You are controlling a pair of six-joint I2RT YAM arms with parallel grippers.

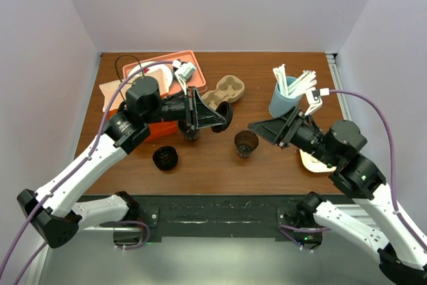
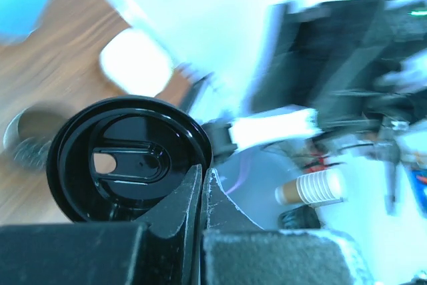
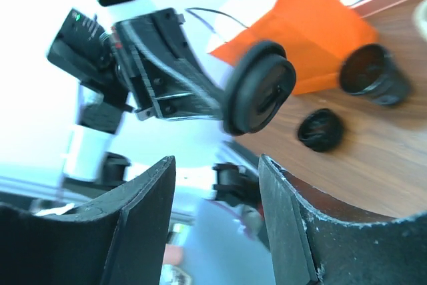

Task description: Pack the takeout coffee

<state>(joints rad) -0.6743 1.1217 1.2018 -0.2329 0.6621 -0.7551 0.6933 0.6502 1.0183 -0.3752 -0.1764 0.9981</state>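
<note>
Left gripper (image 2: 203,185) pinches the black lid (image 2: 127,158) by its rim; right gripper (image 3: 217,165) gapes empty — so thin a hold could let it twist free.

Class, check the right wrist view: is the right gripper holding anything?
No, the right gripper has its fingers apart with nothing between them; the black lid beyond is pinched by the left gripper.
</note>
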